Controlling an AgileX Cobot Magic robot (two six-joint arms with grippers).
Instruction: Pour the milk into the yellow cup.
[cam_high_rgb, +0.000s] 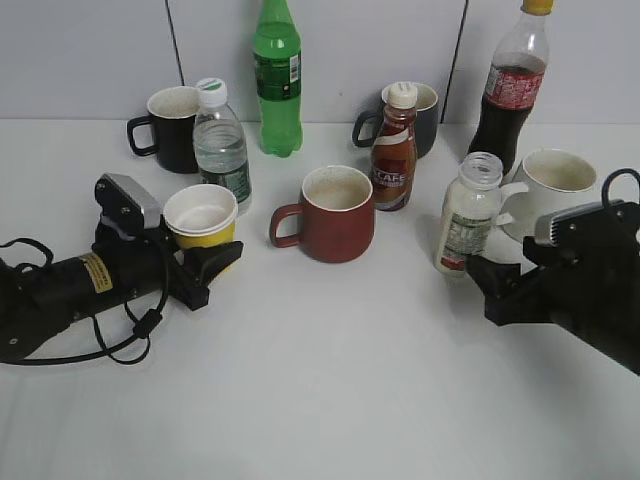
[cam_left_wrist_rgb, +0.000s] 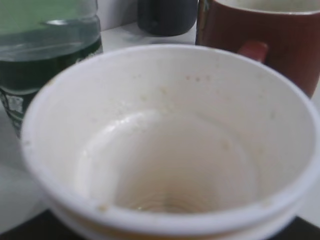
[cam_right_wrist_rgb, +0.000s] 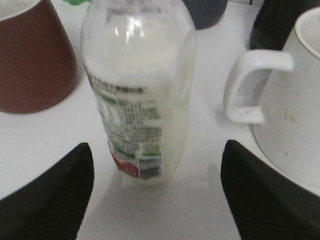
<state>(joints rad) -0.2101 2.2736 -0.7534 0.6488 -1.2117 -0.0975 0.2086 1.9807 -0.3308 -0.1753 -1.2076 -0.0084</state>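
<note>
The yellow cup (cam_high_rgb: 201, 217) stands at the left, empty and white inside, and it fills the left wrist view (cam_left_wrist_rgb: 165, 145). My left gripper (cam_high_rgb: 212, 256) lies low on the table with its jaws closed around the cup's lower part. The milk (cam_high_rgb: 466, 215) is white liquid in a small clear capless bottle standing upright at the right, and the right wrist view (cam_right_wrist_rgb: 140, 100) shows its white label with a red mark. My right gripper (cam_high_rgb: 482, 276) is open, with its black fingers (cam_right_wrist_rgb: 156, 146) spread wide just short of the bottle, one either side, not touching it.
A dark-red mug (cam_high_rgb: 335, 212) stands in the middle between cup and milk. A water bottle (cam_high_rgb: 222, 145) is behind the cup, and a coffee bottle (cam_high_rgb: 394, 150) is behind the mug. A white mug (cam_high_rgb: 552, 190) is close to the right of the milk. Two dark mugs, a green bottle and a cola bottle line the back.
</note>
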